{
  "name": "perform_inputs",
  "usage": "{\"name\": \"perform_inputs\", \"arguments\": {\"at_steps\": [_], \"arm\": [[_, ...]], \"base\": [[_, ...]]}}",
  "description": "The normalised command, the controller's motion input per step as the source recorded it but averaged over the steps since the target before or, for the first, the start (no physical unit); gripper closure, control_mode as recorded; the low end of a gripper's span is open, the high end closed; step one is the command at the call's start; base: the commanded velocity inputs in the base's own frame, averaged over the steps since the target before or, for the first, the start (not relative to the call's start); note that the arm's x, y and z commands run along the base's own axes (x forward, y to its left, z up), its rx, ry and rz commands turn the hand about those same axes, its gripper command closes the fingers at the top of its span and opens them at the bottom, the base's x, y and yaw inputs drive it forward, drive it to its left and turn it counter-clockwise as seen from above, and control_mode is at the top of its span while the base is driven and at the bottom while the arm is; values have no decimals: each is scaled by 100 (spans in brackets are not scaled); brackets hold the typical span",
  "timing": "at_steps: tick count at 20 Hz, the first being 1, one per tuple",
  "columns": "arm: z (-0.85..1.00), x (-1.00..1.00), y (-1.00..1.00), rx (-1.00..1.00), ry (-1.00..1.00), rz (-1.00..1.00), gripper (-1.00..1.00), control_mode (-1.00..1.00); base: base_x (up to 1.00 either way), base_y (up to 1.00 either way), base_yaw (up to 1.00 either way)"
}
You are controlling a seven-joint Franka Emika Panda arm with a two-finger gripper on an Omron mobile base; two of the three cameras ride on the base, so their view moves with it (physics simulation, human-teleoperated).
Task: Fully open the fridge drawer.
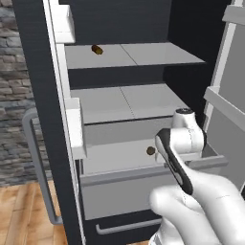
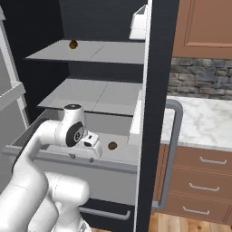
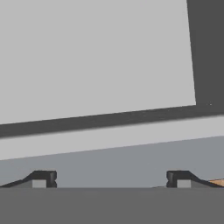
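No brand, label or writing can be read anywhere. The fridge drawer point(image 1: 119, 189) sits below the lower shelf plate point(image 1: 127, 101) of the open fridge, pulled partway out, with a small brown item point(image 1: 150, 150) lying inside it. Another small brown item point(image 1: 97, 50) rests on the upper shelf plate point(image 1: 143, 53). Beside the fridge run a stone wall point(image 2: 199, 77), a marble counter point(image 2: 204, 122) and a wooden floor point(image 1: 24, 215). The gripper point(image 3: 111, 179) hangs at the drawer's front lip, fingertips point(image 3: 41, 178) spread wide, holding nothing. The arm point(image 1: 191, 191) hides part of the drawer's front.
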Motion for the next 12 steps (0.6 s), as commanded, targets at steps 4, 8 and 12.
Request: {"name": "perform_inputs", "arguments": {"at_steps": [4,8,12], "arm": [[93,-100,-12,15,-39,-1,-100,-100],[100,-98,0,15,-52,0,-100,-100],[100,-89,3,9,-52,0,-100,-100]], "base": [[0,0,0],[0,0,0],[0,0,0]]}}
